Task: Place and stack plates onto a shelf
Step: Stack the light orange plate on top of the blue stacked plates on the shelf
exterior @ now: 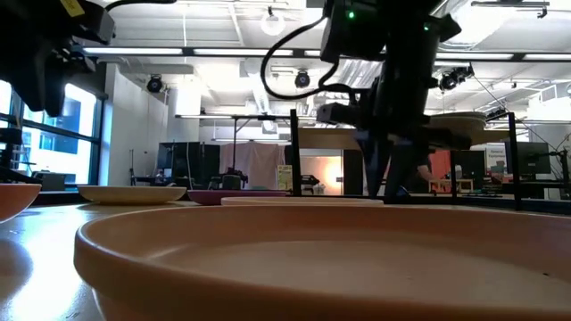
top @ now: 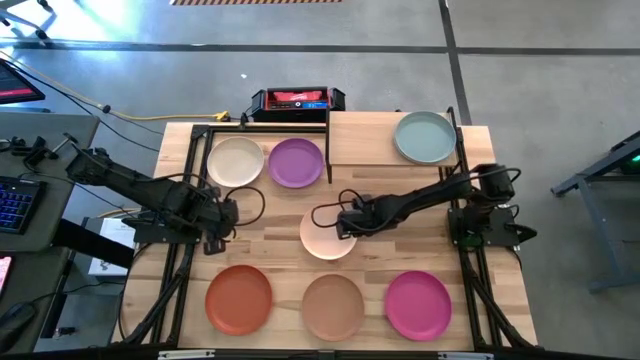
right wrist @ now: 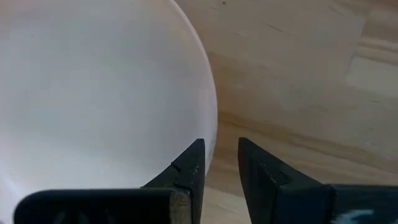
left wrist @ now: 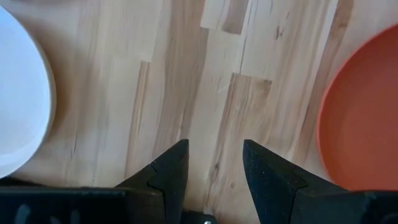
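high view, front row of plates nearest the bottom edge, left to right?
rust orange plate → tan plate → magenta plate

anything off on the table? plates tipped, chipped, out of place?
Nothing stands out. The seven visible round matte plates all lie flat and apart; only the pale teal plate is on the light-wood shelf. The right tool straddles the pale pink plate's rim. The left tool hangs open over bare tabletop.

no readable text, labels or numbers anywhere
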Tool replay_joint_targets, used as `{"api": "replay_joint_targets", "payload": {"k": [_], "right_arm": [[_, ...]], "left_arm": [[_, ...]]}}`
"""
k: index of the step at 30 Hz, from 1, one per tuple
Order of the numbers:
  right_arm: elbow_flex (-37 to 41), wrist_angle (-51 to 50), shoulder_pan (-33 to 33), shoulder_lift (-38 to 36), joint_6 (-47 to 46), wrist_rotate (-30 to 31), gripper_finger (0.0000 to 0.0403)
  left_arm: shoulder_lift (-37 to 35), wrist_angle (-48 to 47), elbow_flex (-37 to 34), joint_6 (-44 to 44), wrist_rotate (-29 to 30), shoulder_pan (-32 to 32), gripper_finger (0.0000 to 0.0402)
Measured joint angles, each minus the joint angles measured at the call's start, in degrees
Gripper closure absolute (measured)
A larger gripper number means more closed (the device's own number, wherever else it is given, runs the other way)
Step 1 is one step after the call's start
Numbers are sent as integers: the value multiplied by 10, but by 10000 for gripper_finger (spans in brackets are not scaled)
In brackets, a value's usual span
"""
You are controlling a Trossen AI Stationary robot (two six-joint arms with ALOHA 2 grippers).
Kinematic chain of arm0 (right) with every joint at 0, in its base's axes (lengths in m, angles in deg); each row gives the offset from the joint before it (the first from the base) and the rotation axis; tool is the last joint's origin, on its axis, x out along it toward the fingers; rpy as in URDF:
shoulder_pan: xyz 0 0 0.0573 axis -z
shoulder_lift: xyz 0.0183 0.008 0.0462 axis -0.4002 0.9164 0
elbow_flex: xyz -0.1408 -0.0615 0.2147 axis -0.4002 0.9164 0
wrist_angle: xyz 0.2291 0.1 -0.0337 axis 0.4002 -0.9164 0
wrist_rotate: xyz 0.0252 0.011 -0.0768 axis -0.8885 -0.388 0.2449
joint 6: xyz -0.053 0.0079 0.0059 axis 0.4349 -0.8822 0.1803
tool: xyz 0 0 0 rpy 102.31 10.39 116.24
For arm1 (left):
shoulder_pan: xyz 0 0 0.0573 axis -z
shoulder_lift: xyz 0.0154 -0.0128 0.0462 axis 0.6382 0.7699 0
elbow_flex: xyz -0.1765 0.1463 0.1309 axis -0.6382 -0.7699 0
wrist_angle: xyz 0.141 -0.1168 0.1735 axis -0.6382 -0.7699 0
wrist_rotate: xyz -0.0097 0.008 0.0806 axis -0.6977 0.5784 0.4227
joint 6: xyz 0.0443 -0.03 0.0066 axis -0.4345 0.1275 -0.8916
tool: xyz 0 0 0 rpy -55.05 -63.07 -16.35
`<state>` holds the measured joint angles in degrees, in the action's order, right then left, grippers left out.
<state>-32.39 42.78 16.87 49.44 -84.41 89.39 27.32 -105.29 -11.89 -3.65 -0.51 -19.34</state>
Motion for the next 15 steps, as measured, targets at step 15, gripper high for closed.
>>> {"api": "replay_joint_targets", "payload": {"k": [15], "right_arm": [[0, 21, 0, 34, -2, -16, 328]], "left_arm": [[0, 11, 0, 0, 12, 0, 261]]}}
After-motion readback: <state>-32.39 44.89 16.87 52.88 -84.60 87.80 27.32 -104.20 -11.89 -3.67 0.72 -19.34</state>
